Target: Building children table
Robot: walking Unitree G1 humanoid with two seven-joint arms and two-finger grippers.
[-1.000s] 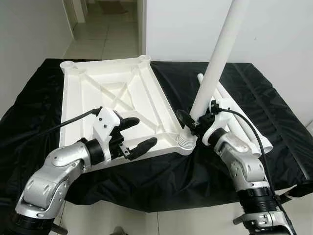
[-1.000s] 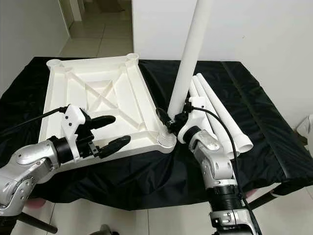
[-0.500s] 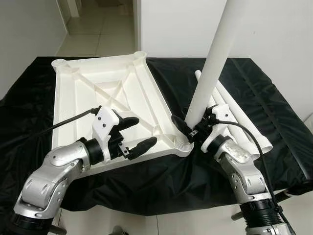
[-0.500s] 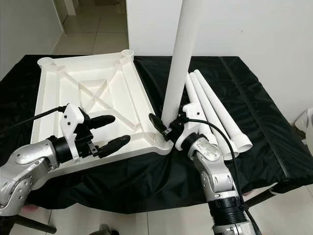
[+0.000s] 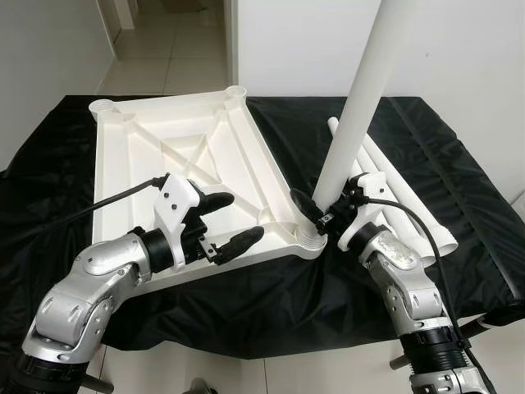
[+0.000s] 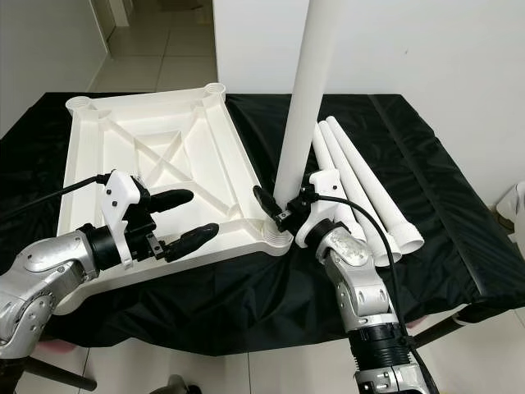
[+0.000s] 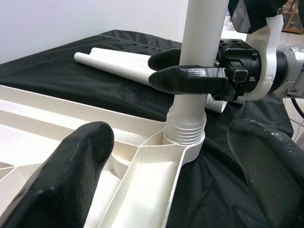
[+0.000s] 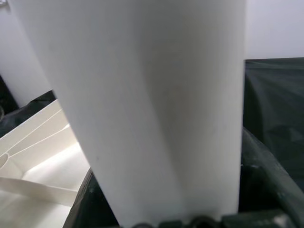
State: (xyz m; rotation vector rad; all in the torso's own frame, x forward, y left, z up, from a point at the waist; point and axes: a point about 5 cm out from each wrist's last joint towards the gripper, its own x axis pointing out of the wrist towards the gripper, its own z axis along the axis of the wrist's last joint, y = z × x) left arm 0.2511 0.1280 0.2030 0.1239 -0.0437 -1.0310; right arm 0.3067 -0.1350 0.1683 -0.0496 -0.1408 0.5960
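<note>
The right pincer (image 5: 316,211) holds the smooth white round leg (image 5: 361,103) low down, one black finger on each side, just above the ribbed end that sits in the near right corner socket (image 7: 183,154) of the tabletop (image 5: 164,148). The leg stands nearly upright, a little tilted. The left pincer (image 5: 228,220) is wide apart with nothing between its rounded matte fingers, over the near edge of the tabletop. This white plastic tabletop lies upside down with crossed ribs, on the desk (image 5: 459,197) under a shiny black cloth. Spare legs (image 6: 369,193) lie beside the right pincer.
</note>
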